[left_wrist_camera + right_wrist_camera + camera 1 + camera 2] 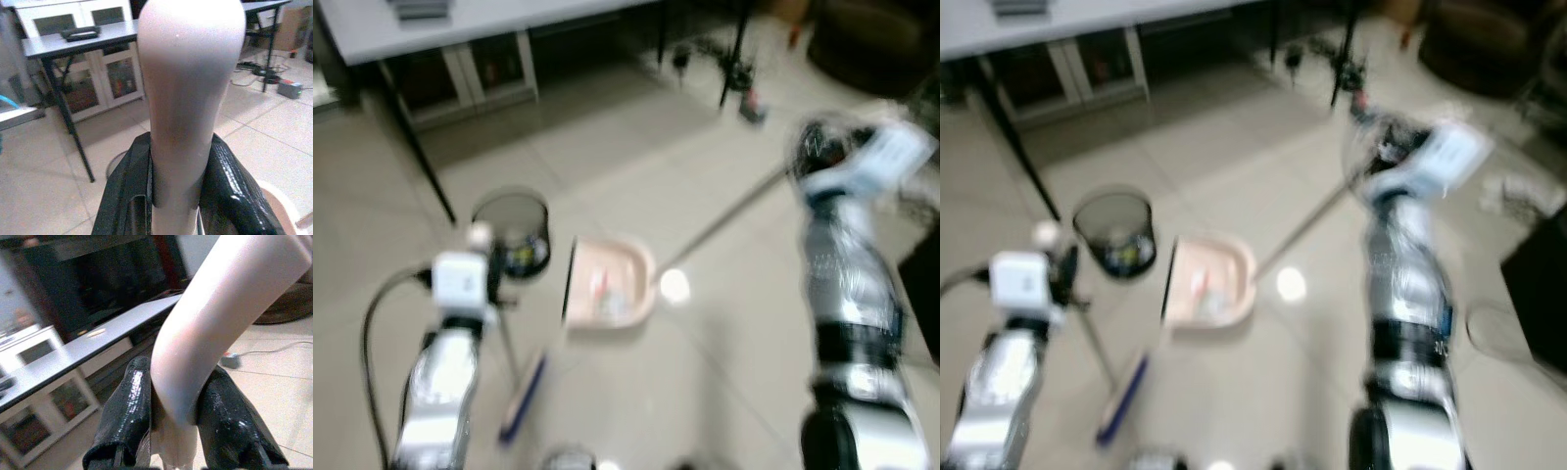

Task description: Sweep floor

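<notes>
Pale tiled floor [636, 157] all around, pics pretty blurry. Pink dustpan [607, 284] sits flat on it with some bits inside, its long handle [724, 217] running up to the right gripper [168, 423], jaws clamped on the handle's top. Left gripper [173, 196] jaws grip the broom handle [188, 93]; blue-edged broom head [522, 397] lies just beside the dustpan. Dark mesh bin [513, 231] stands near, grey counter [460, 24] behind.

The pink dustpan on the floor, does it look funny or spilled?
Nothing is spilled. The pink dustpan lies flat on the tiles beside the bin, with a few scraps inside it. Its long handle leans up to the right gripper. The left gripper holds the broom handle.
</notes>
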Available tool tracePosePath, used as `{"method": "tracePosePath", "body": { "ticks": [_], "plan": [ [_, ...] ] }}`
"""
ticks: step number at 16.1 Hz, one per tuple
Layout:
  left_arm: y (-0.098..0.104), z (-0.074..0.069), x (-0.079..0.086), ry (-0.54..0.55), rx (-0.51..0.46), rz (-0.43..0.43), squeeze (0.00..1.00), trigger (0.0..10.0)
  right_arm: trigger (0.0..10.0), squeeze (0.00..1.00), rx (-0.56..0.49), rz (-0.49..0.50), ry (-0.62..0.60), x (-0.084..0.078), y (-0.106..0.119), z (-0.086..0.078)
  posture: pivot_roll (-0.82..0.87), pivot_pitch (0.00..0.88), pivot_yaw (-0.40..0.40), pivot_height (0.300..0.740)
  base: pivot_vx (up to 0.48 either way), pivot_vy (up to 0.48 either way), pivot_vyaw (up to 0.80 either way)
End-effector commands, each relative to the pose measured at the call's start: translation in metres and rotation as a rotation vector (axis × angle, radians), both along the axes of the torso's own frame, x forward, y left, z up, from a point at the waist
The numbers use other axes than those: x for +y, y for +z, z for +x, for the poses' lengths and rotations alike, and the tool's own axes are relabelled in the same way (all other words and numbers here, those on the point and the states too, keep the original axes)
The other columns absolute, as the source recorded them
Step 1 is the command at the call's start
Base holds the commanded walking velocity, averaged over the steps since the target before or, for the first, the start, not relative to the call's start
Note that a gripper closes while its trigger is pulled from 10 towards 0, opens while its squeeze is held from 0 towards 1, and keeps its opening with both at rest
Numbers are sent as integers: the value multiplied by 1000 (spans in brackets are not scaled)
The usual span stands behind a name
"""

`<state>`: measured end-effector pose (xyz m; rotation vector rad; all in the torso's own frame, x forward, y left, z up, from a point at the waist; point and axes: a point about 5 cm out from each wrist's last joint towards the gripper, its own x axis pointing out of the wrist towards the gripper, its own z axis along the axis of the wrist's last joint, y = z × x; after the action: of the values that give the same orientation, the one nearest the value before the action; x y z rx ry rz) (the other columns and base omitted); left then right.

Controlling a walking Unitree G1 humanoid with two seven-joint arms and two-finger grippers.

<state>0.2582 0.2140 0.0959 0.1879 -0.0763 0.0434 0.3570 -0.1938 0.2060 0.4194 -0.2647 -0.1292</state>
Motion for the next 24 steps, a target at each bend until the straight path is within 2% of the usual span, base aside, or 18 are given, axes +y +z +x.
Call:
{"method": "tracePosePath", "body": {
  "ticks": [1, 4, 10, 17, 22, 24],
  "plan": [
    [10, 1, -4, -17, -49, 17, 0, 10000, 10000, 0, -46, 25, -35, -11, 10, -1, 92, 114, -3, 740, 446, 0, 681],
    [10, 0, -5, -21, -50, 16, 0, 10000, 10000, 0, -49, 31, -32, -11, 11, 0, 97, 109, -7, 740, 444, 0, 429],
    [9, -2, -7, -41, -47, 22, 0, 10000, 10000, 0, -91, 59, -36, -12, 20, 5, 105, 103, -10, 740, 451, 0, 0],
    [-6, -11, -4, -48, 9, 56, 0, 10000, 10000, 0, -128, 43, -10, -10, 34, 9, 107, 104, -7, 740, 480, 0, 0],
    [-7, -13, -4, -45, 7, 59, 0, 10000, 10000, 0, -135, 52, -6, -9, 36, 12, 117, 112, -13, 740, 480, 0, 551],
    [-7, -13, -4, -46, 7, 61, 0, 10000, 10000, 0, -135, 74, -17, -12, 35, 13, 117, 112, -14, 740, 480, 0, 0]
  ]
}}
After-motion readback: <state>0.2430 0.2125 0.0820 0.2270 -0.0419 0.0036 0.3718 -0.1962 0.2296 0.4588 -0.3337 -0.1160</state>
